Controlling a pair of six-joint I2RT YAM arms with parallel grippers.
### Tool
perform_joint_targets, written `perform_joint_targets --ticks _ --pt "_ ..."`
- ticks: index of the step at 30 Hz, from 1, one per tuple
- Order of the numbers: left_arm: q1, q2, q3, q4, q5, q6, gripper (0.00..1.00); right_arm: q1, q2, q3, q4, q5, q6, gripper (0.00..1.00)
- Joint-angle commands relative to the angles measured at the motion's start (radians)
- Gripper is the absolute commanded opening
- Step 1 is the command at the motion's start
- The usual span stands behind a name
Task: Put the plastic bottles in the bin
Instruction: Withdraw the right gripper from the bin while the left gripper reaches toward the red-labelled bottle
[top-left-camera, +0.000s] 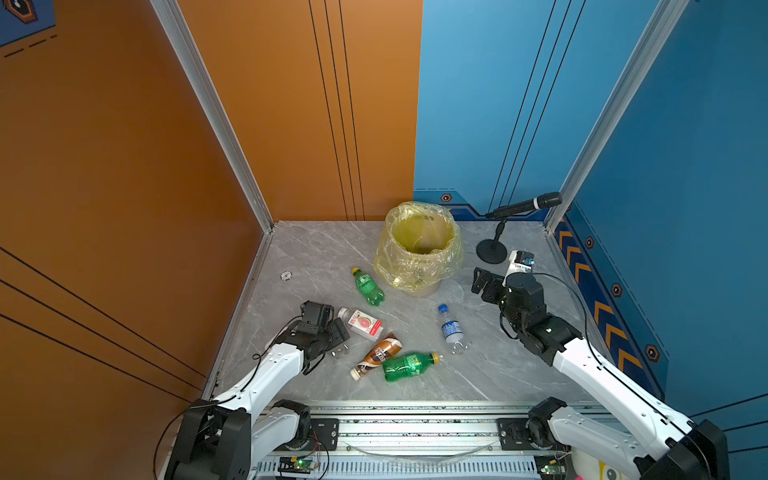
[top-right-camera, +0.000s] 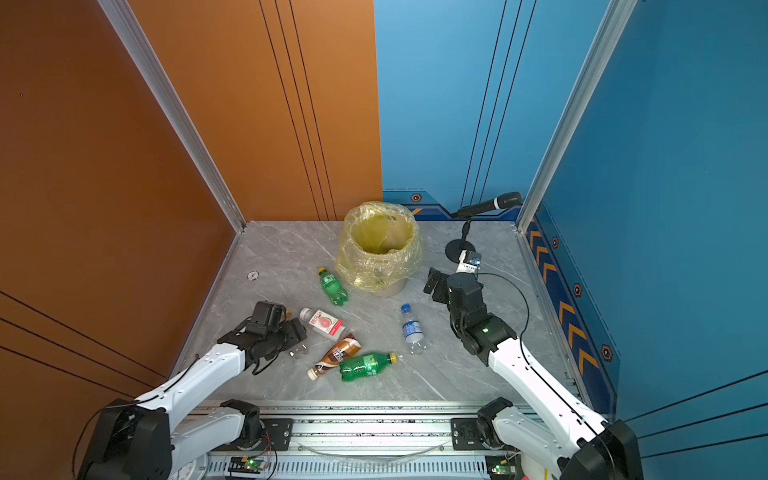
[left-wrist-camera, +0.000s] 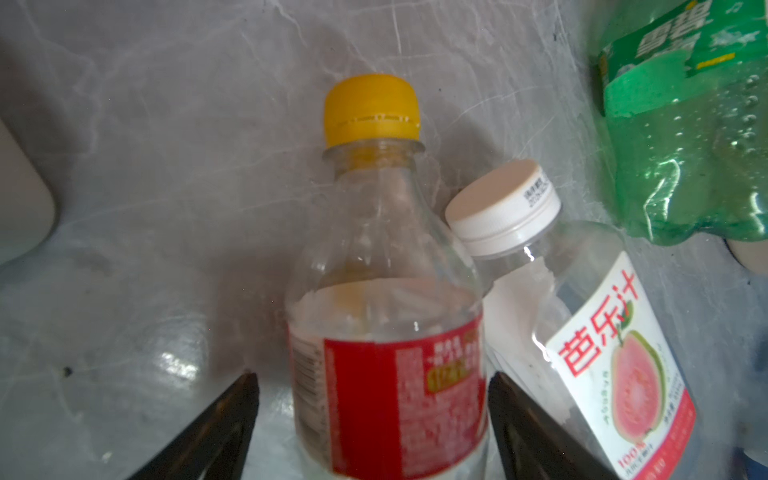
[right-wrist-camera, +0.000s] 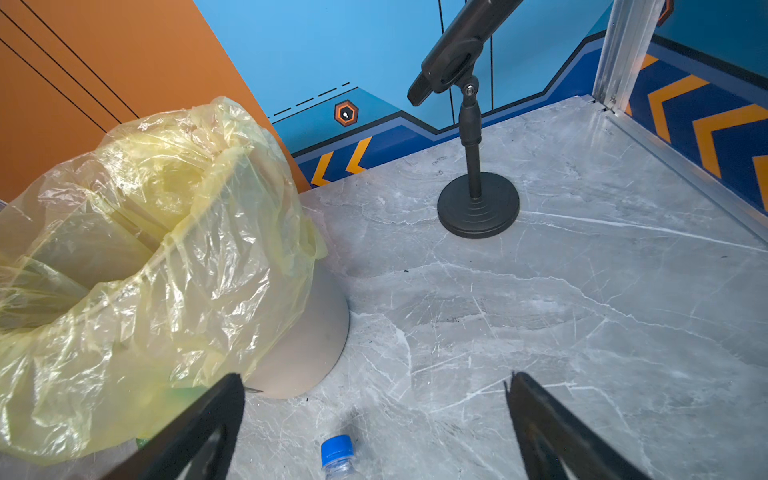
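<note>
My left gripper (left-wrist-camera: 372, 376) is low on the left of the table (top-left-camera: 291, 249), open, with a finger on each side of a lying clear red-labelled, yellow-capped bottle (left-wrist-camera: 386, 291); a gap shows on one side. A squarish white-capped bottle (top-left-camera: 360, 323) lies against it. A brown-and-white bottle (top-left-camera: 377, 356) and a green bottle (top-left-camera: 409, 365) lie together in the middle. Another green bottle (top-left-camera: 368, 286) lies by the bin (top-left-camera: 415, 270). The clear blue-capped bottle (top-left-camera: 452, 330) lies right of centre. My right gripper (top-left-camera: 482, 282) hangs open and empty to the right of the bin.
A microphone on a round black stand (top-left-camera: 492, 251) is at the back right, just behind my right gripper. A small white disc (top-left-camera: 286, 275) lies at the left. Orange and blue walls enclose three sides; a metal rail (top-left-camera: 415, 415) runs along the front.
</note>
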Motion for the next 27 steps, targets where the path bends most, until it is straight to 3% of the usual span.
perform_joint_targets --ticks 1,11,18,27 --pt "-0.005 0.008 0.008 0.036 -0.037 -0.008 0.81 -0.012 -0.018 -0.022 -0.014 -0.018 0.021 1.0" --pt "-0.001 -0.028 -0.008 0.012 -0.049 -0.021 0.61 -0.029 -0.008 -0.036 0.006 -0.034 0.031 1.0" --pt "0.012 -0.116 0.002 -0.03 -0.04 -0.021 0.6 -0.035 -0.002 -0.038 0.011 -0.046 0.038 1.0" --pt "-0.001 -0.393 0.029 0.053 0.01 0.042 0.6 -0.04 -0.001 -0.048 0.017 -0.049 0.047 1.0"
